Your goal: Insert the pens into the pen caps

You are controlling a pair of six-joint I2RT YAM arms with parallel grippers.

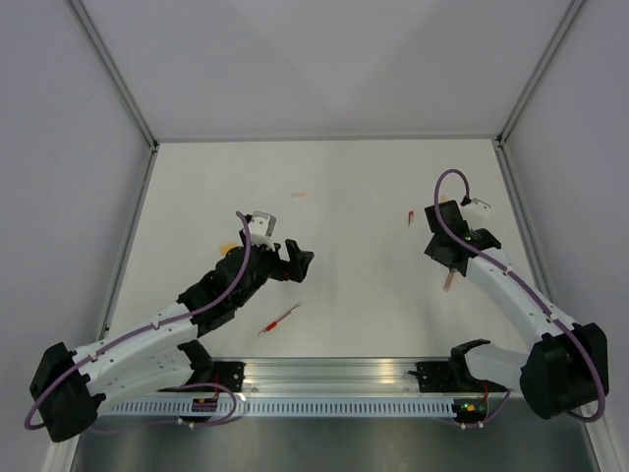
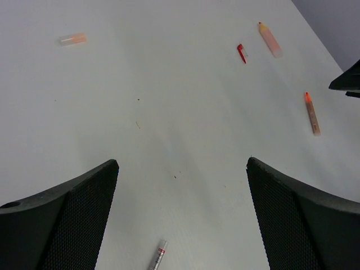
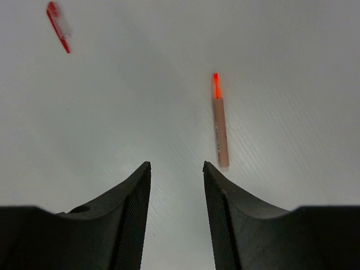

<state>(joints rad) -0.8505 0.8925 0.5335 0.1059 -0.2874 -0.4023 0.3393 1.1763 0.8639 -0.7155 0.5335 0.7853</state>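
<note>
A red pen (image 1: 279,320) lies near the front edge, and its end (image 2: 158,256) shows below my left gripper (image 2: 183,163), which hangs wide open and empty above the table (image 1: 292,258). An orange pen (image 3: 219,126) with a bright tip lies just ahead and right of my right gripper (image 3: 176,166), which is open with nothing between its fingers. From above, that pen (image 1: 447,283) sits under the right gripper (image 1: 447,261). A red pen cap (image 3: 58,22) lies further off at the left (image 1: 410,216). A pale orange pen cap (image 1: 302,194) lies at mid-table (image 2: 73,39).
A pale orange tube with a yellow tip (image 2: 270,39) lies beyond the red cap (image 2: 242,53). Metal frame posts (image 1: 128,93) and grey walls bound the white table. A slotted rail (image 1: 334,374) runs along the near edge between the arm bases.
</note>
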